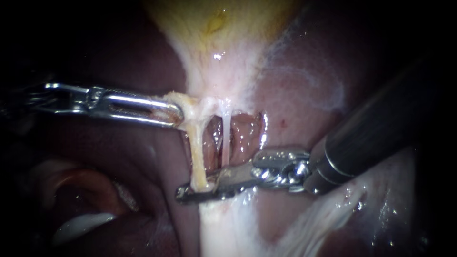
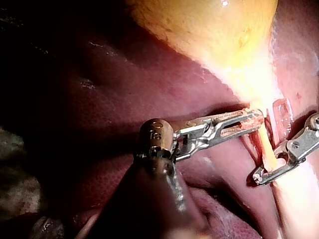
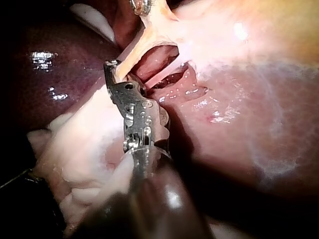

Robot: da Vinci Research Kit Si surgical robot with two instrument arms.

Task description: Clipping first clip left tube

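Observation:
Two pale tubes run down from the neck of the yellow gallbladder (image 1: 214, 28). The left tube (image 1: 195, 147) is thicker and yellowish; the thin right tube (image 1: 226, 135) hangs beside it. My left instrument (image 1: 173, 113) comes in level from the left, its slotted jaws shut on pale neck tissue (image 1: 197, 104) at the tubes' upper end. My right instrument (image 1: 195, 188) reaches in from the right, its long jaws closed across the left tube's lower end. The left wrist view shows that tube (image 2: 269, 149) held between my right instrument's jaws (image 2: 266, 172). Ahead of my right instrument (image 3: 113, 69), the tube (image 3: 130, 55) enters the jaw tips.
Dark red liver (image 1: 119, 157) lies around and under both instruments. A wet open pocket (image 1: 247, 133) shows behind the tubes. White fatty tissue (image 1: 228, 228) spreads below the right instrument's jaws. The right instrument's dark shaft (image 1: 381, 128) fills the right side.

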